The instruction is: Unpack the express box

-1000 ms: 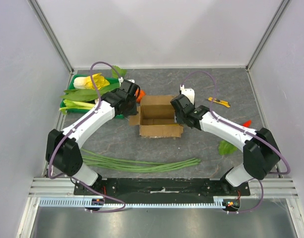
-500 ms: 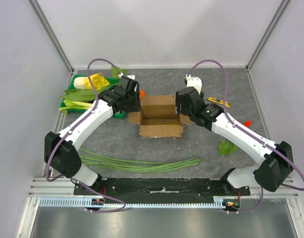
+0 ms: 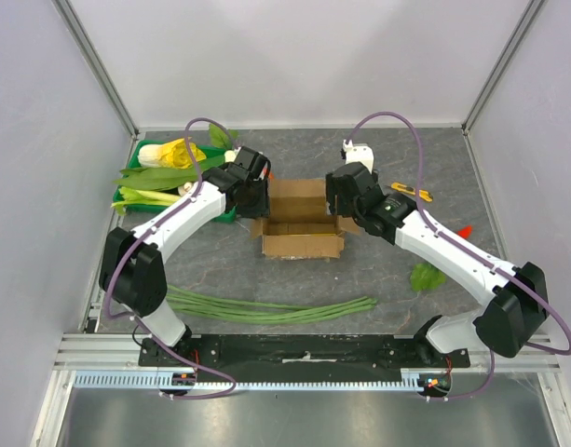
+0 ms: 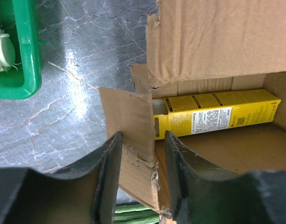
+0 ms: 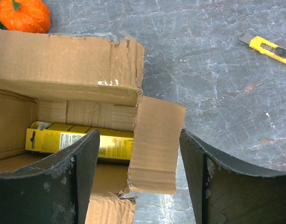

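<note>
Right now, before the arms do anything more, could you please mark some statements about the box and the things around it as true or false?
1. The flaps of the express box are open. True.
2. The box is empty. False: a yellow carton lies inside it.
3. The utility knife lies inside the box. False: it lies on the table, to the right of the box.
4. The right gripper has its jaws open, one on each side of a side flap. True.
5. The long green beans lie in the box. False: they lie on the table, on the near side of the box.
</note>
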Controlling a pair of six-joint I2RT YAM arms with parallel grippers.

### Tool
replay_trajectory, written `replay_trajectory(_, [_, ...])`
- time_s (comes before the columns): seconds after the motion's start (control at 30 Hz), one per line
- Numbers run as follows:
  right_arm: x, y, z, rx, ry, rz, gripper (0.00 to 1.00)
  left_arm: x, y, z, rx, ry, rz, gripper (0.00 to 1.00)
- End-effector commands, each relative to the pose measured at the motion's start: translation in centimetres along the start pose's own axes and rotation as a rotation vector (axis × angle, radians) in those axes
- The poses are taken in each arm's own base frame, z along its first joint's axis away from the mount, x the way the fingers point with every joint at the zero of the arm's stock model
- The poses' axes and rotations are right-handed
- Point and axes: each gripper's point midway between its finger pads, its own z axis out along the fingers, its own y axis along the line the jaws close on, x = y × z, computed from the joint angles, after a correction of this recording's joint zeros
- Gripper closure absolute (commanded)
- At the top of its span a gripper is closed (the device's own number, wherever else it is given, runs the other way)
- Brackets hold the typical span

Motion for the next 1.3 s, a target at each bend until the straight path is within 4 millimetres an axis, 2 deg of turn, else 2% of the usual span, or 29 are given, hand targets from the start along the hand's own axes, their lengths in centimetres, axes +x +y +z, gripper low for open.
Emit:
replay_trajectory(0.0, [-1.7, 0.9, -0.2, -0.038, -0.041, 0.003, 0.24, 0.1, -0.4, 0.7, 0.002, 0.013, -0.025, 0.57])
replay_trajectory(0.03, [-1.9, 0.9, -0.3, -0.040, -0.044, 0.003, 0.23, 0.0, -0.6, 0.7, 0.012, 0.014, -0.020, 0.63])
replay_trajectory(0.1, [-2.1, 1.1, -0.4, -0.050, -0.046, -0.008, 0.23, -0.6, -0.9, 0.7, 0.029, -0.008, -0.010, 0.69])
replay_trajectory(0.13, [-2.2, 1.1, -0.5, -0.054, -0.049, -0.013, 0.23, -0.9, -1.2, 0.5, 0.042, -0.019, -0.005, 0.77])
replay_trajectory(0.2, [-2.3, 1.5, -0.7, -0.083, -0.049, -0.035, 0.23, -1.8, -1.7, 0.3, 0.070, -0.051, 0.026, 0.83])
replay_trajectory(0.27, [-2.5, 2.1, -0.9, -0.125, -0.051, -0.077, 0.23, -2.6, -2.4, -0.1, 0.108, -0.083, 0.069, 0.83])
replay_trajectory(0.3, [-2.0, 3.1, -1.1, -0.188, -0.028, -0.101, 0.23, -3.4, -2.6, -0.2, 0.123, -0.116, 0.139, 0.84])
replay_trajectory(0.43, [-1.2, 5.1, -1.4, -0.301, 0.017, -0.145, 0.25, -4.3, -3.8, -0.6, 0.206, -0.141, 0.319, 0.89])
replay_trajectory(0.6, [-0.5, 5.8, -1.6, -0.341, 0.038, -0.157, 0.26, -4.5, -4.5, 0.2, 0.271, -0.128, 0.443, 0.89])
replay_trajectory(0.67, [-0.4, 5.9, -1.6, -0.350, 0.042, -0.160, 0.26, -4.8, -5.5, 0.2, 0.335, -0.125, 0.448, 0.89])
replay_trajectory(0.7, [-0.4, 6.0, -1.7, -0.354, 0.043, -0.162, 0.26, -4.9, -5.3, 0.8, 0.348, -0.109, 0.444, 0.89])
replay_trajectory(0.77, [-0.3, 6.0, -1.7, -0.356, 0.045, -0.164, 0.26, -5.3, -6.8, 0.5, 0.448, -0.097, 0.458, 0.89])
replay_trajectory(0.83, [-0.3, 6.1, -1.7, -0.360, 0.047, -0.165, 0.26, -5.0, -7.4, 1.3, 0.509, -0.058, 0.466, 0.89])
replay_trajectory(0.87, [-0.2, 6.3, -1.8, -0.373, 0.051, -0.168, 0.26, -5.6, -7.8, 1.1, 0.524, -0.063, 0.497, 0.89])
replay_trajectory(0.9, [-0.2, 6.3, -1.8, -0.378, 0.053, -0.168, 0.26, -5.8, -7.8, 1.5, 0.529, -0.057, 0.515, 0.89])
replay_trajectory(0.93, [-0.1, 6.4, -1.8, -0.382, 0.056, -0.170, 0.25, -5.4, -7.8, 3.0, 0.525, -0.024, 0.515, 0.89])
replay_trajectory(0.97, [-0.1, 6.5, -1.9, -0.386, 0.057, -0.171, 0.25, -6.4, -8.1, 2.9, 0.522, -0.038, 0.522, 0.86])
replay_trajectory(1.07, [-0.2, 6.2, -2.0, -0.375, 0.058, -0.169, 0.24, -6.5, -8.1, 3.8, 0.508, -0.011, 0.505, 0.80])
replay_trajectory(1.1, [-0.4, 6.0, -2.0, -0.358, 0.055, -0.166, 0.23, -6.9, -8.0, 3.8, 0.492, -0.024, 0.489, 0.64])
replay_trajectory(1.17, [-0.8, 5.7, -2.2, -0.342, 0.049, -0.162, 0.22, -7.6, -7.9, 3.2, 0.469, -0.052, 0.471, 0.51])
replay_trajectory(1.2, [-1.0, 5.6, -2.3, -0.337, 0.044, -0.159, 0.21, -8.3, -7.8, 3.1, 0.446, -0.078, 0.444, 0.35])
replay_trajectory(1.27, [-1.5, 5.2, -2.4, -0.315, 0.030, -0.155, 0.20, -9.2, -7.9, 2.0, 0.433, -0.122, 0.411, 0.20])
